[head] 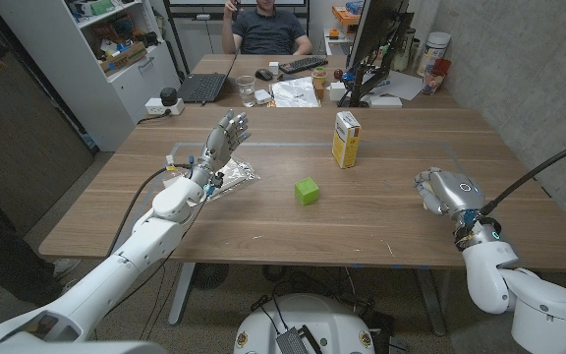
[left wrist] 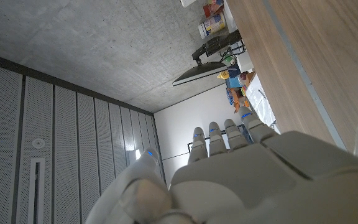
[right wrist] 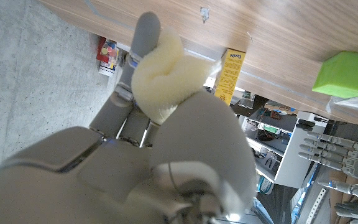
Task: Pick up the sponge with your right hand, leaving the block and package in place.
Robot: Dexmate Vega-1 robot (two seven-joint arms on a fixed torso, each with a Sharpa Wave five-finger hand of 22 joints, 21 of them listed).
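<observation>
In the head view, I see my right hand (head: 442, 190) at the right of the frame, raised off the table (head: 381, 231) with its fingers curled in, while the green block (head: 307, 191) at centre and the yellow package (head: 346, 139) just above it stand untouched; my left hand (head: 226, 136), upper left of centre, has its fingers apart and holds nothing. In the left wrist view, that hand's fingers (left wrist: 219, 138) reach out straight and empty. In the right wrist view, my fingers are clamped on the pale sponge (right wrist: 164, 79) at upper centre, so I judge the pick done; squeezed into a lump, its long axis is unclear to me.
</observation>
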